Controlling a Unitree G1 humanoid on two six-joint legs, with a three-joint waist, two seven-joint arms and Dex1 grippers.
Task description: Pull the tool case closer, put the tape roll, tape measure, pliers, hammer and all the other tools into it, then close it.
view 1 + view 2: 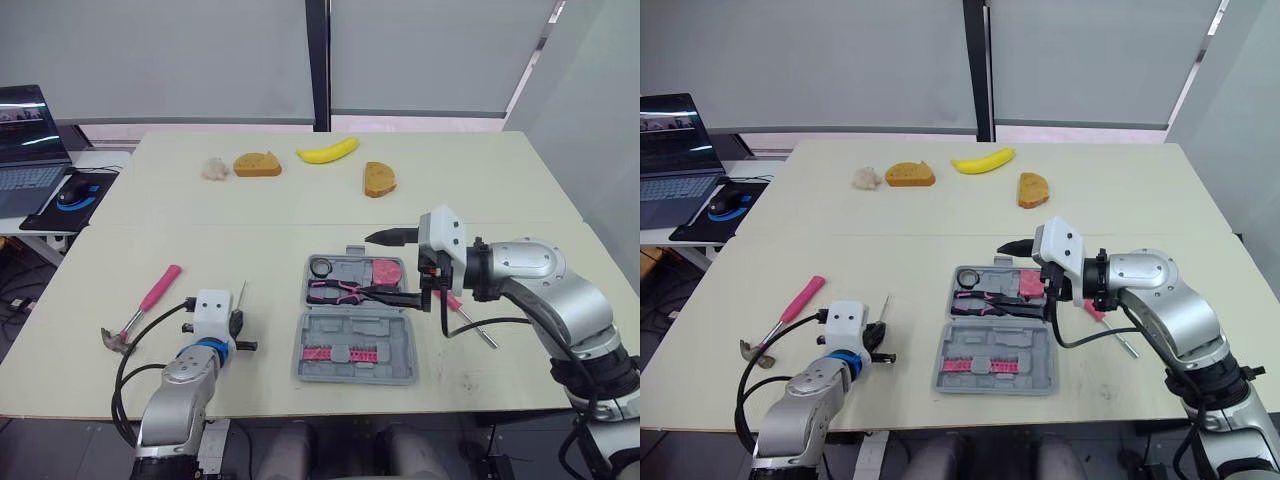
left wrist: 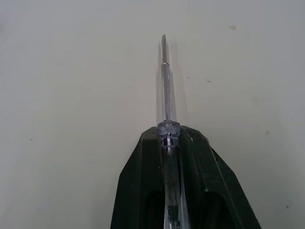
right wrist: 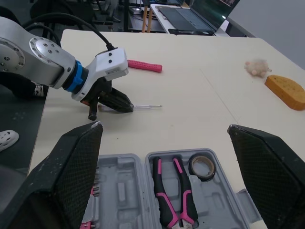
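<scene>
Jutting ahead of the left pincer (image 2: pixel 169 134), the screwdriver (image 2: pixel 165 81) sits clamped within it.

Matt plastic tool case (image 1: pixel 395 340), glossy metal screwdriver (image 2: pixel 166 81)

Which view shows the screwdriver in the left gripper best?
The left wrist view: the screwdriver is close, its clear handle clamped in the left gripper. The right wrist view shows it side-on and small; the eye views show just a thin shaft.
</scene>
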